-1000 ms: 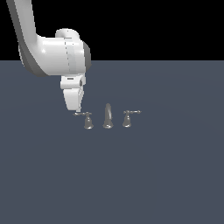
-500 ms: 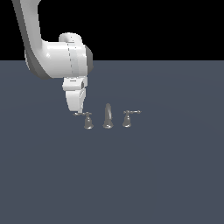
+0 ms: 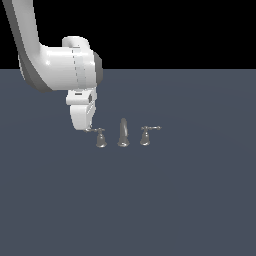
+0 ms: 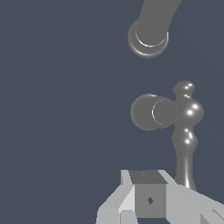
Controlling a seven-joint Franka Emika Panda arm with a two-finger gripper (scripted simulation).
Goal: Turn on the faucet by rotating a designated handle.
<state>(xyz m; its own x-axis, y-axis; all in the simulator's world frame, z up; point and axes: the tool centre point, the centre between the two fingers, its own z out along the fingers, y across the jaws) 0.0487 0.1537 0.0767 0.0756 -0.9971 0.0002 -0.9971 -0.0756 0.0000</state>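
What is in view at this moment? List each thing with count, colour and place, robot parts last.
handle: 1, grey metal, on the exterior view's left of the set; its thin lever points to the exterior view's left, with the tip at the gripper.
spout: 1, grey metal, tall and tapered, in the middle of the set.
second handle: 1, grey metal, on the exterior view's right of the spout; lever points to the exterior view's right.
surface: 1, dark grey-blue, flat, under the faucet pieces.
arm: 1, white with grey joints, coming in from the exterior view's upper left.
gripper: 1, white, at the lever's tip; whether it is open or shut cannot be told.
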